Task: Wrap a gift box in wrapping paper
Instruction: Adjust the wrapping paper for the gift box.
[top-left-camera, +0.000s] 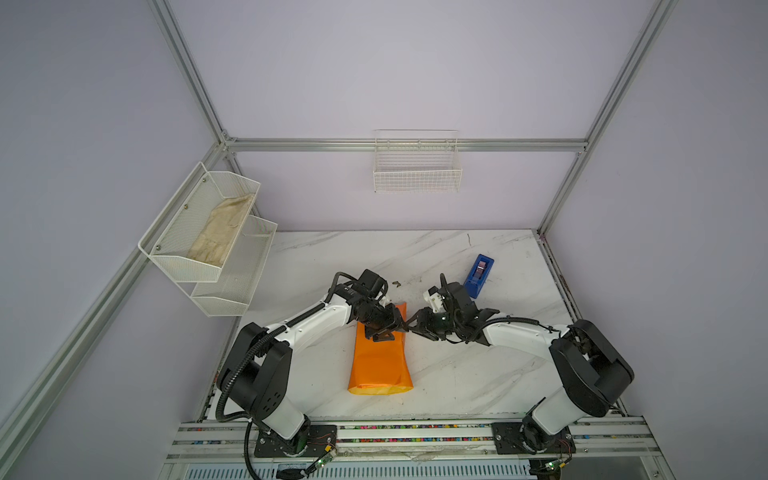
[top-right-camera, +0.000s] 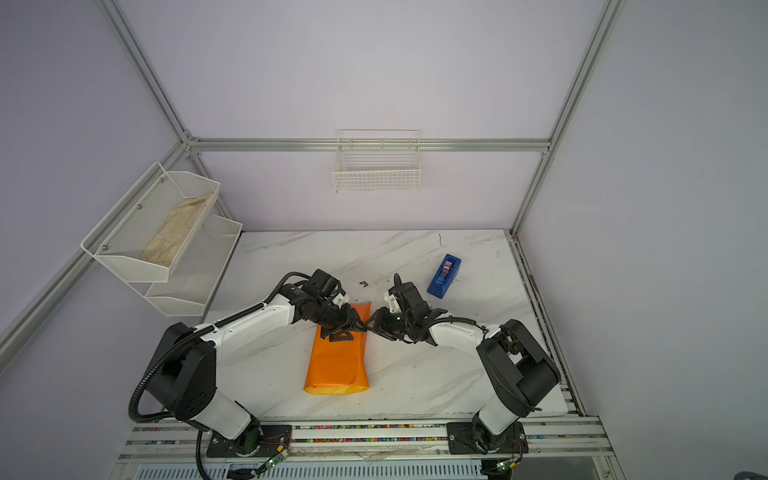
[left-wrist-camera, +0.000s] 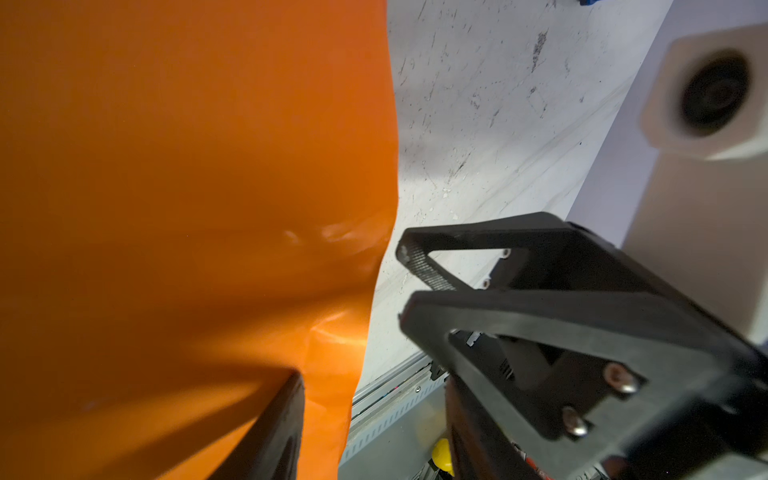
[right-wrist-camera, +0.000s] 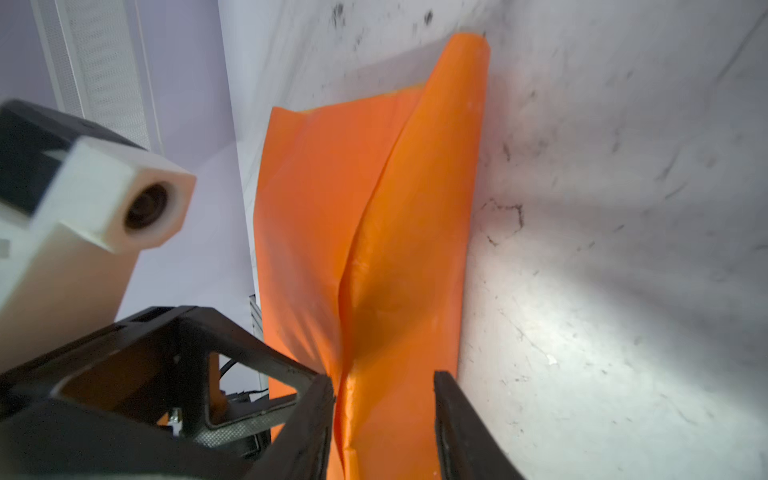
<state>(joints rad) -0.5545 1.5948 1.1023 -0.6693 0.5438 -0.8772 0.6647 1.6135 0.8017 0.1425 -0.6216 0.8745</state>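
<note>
The wrapping paper (top-left-camera: 380, 365) (top-right-camera: 338, 365) lies mid-table, folded into a long glossy orange packet with a raised crease along it (right-wrist-camera: 374, 208). The gift box is hidden in every view. My left gripper (top-left-camera: 384, 334) (top-right-camera: 343, 334) hovers over the packet's far end, open. One of its fingers is over the paper and the paper's side edge (left-wrist-camera: 187, 187) lies between the jaws (left-wrist-camera: 374, 436). My right gripper (top-left-camera: 411, 326) (top-right-camera: 371, 324) faces it from the right, almost tip to tip. It is open (right-wrist-camera: 384, 428), straddling the crease without pinching it.
A blue tape dispenser (top-left-camera: 478, 275) (top-right-camera: 444, 275) stands at the back right of the marble table (top-left-camera: 457, 374). A white mesh shelf (top-left-camera: 199, 249) holding a beige cloth (top-left-camera: 222, 228) hangs on the left wall. A wire basket (top-left-camera: 417, 166) hangs on the back wall.
</note>
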